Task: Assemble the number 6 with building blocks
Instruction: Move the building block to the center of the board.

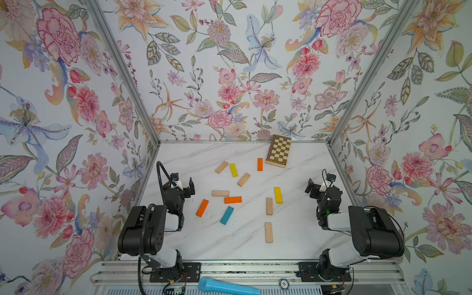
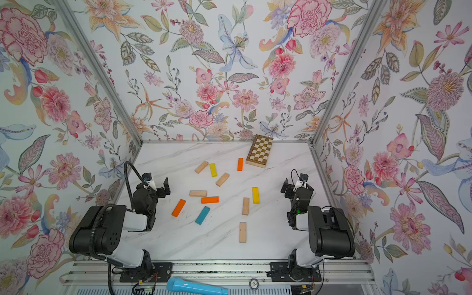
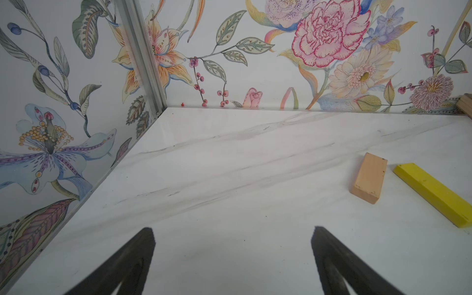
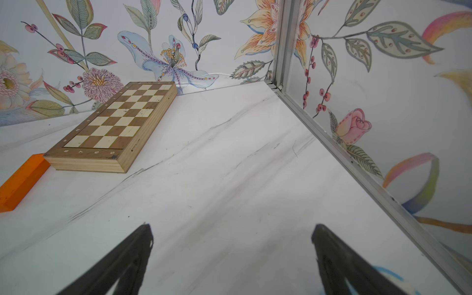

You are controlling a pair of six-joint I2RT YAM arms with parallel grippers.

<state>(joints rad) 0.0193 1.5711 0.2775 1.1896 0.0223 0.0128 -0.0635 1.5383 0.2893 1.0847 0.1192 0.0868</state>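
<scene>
At the left edge of the marble tabletop (image 1: 194,153), the left gripper (image 3: 232,229) hangs over bare surface, jaws spread wide and holding nothing, seemingly parked clear of the work. Across the middle the building blocks (image 1: 233,200) lie loose at odd angles, eleven of them showing in both top views. An orange block (image 1: 202,208) and the teal block (image 1: 226,215) lie nearest the left arm, with a beige block (image 3: 369,177) and a yellow block (image 3: 431,194) farther back. Toward the right, two beige bars (image 1: 269,206) lie in a rough line with a gap between them. No blocks join end to end into a figure, so the number 6 looks not yet begun. A light-blue microphone (image 1: 227,287) lies off the table, by the front rail. At the back right, a chequered board (image 4: 115,122) lies flat and shut like a case. Whether it holds anything cannot be seen, and nothing rests on it. One orange bar (image 4: 20,181) sits just beside it. At the right edge, the right gripper (image 4: 231,227) mirrors its partner, wide open and empty.
</scene>
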